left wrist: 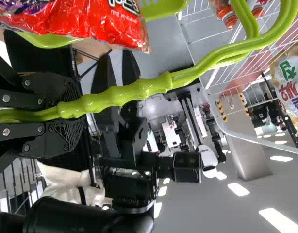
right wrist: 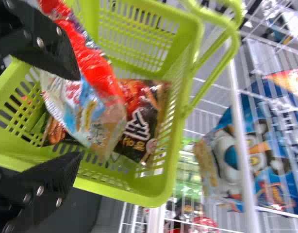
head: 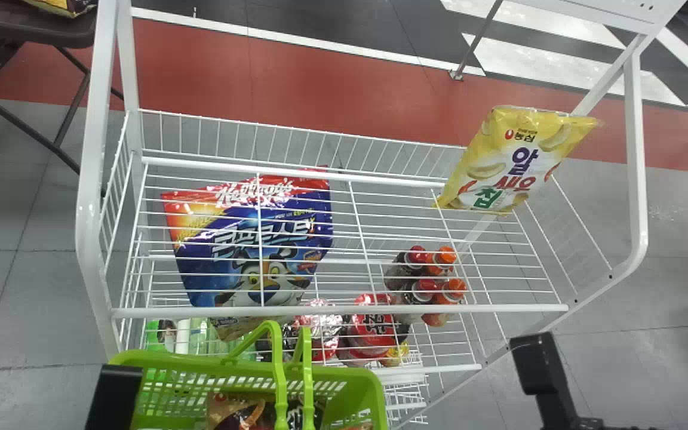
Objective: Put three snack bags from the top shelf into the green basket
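Right wrist view: the right hand [right wrist: 80, 116] is spread above the green latticed plastic basket [right wrist: 154, 191], where a glossy red snack bag [right wrist: 99, 81] leans steeply; the left hand [left wrist: 75, 112] pinches the handle [left wrist: 139, 90]. Withdrawing fingers could snag that bag, tipping it out.

In my head view, the floor [head: 15, 280] is grey with thin joints. A red band [head: 320, 89] crosses it, edged by a white line [head: 290, 42]; dark flooring [head: 332, 18] adjoins the line. A dark table [head: 27, 27] with slim legs [head: 74, 113] stands at far left. My left wrist view registers lit, elongated lights [left wrist: 239, 189] on a grey ceiling [left wrist: 212, 213].
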{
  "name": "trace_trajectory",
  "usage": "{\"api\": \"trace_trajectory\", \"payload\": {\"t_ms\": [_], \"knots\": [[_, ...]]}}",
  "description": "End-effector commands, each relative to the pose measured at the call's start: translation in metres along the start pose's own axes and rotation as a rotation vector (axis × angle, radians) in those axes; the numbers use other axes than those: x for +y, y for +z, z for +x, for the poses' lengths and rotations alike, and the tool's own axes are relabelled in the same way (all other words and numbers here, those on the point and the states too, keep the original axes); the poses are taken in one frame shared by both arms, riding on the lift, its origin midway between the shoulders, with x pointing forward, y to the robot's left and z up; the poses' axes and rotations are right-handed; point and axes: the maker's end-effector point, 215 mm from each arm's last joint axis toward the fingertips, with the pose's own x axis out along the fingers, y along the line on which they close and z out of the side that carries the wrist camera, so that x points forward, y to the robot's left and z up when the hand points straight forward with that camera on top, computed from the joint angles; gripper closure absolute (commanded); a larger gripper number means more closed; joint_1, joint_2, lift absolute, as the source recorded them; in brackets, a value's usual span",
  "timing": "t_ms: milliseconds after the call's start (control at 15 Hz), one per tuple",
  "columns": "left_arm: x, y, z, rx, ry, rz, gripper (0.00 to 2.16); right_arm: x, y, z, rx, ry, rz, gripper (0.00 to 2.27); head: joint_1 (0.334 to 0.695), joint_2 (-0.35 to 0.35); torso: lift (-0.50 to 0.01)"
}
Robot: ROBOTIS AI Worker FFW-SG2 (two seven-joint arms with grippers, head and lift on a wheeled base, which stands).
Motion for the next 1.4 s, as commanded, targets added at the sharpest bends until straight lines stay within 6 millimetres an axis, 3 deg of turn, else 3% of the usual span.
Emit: {"api": "trace_trajectory", "payload": {"t_ms": [0,67,267,400,467,733,1000,1333], "knots": [[0.002,0.004,-0.003,-0.01,-0.001,-0.003,2.14,-0.003,0.008,-0.009,-0.033,-0.017,0.006,0.06,0.695,-0.35,-0.05],[0.002,0.004,-0.003,-0.011,-0.006,-0.008,2.14,-0.003,0.026,-0.011,-0.092,-0.018,-0.023,0.06,0.695,-0.35,-0.05],[0.006,0.005,-0.002,-0.017,-0.012,-0.016,2.14,-0.003,0.11,-0.026,-0.402,-0.018,-0.18,0.06,0.695,-0.35,-0.05],[0.005,0.003,0.001,-0.012,-0.018,-0.016,2.14,0.002,0.167,-0.053,-0.674,-0.002,-0.289,0.06,0.695,-0.35,-0.05],[0.004,0.002,0.003,-0.009,-0.02,-0.016,2.14,0.003,0.18,-0.061,-0.756,-0.005,-0.322,0.06,0.695,-0.35,-0.05],[0.008,0.001,0.004,-0.02,-0.019,-0.022,2.15,-0.008,0.181,-0.066,-0.885,-0.132,-0.364,0.06,0.695,-0.35,-0.05],[0.018,-0.003,0.008,-0.008,-0.008,-0.042,2.14,0.015,0.174,-0.077,-1.013,-0.234,-0.43,0.06,0.695,-0.35,-0.05],[0.011,-0.006,0.008,-0.01,-0.019,-0.039,2.15,0.012,0.176,-0.081,-1.025,-0.254,-0.422,0.06,0.695,-0.35,-0.05]]}}
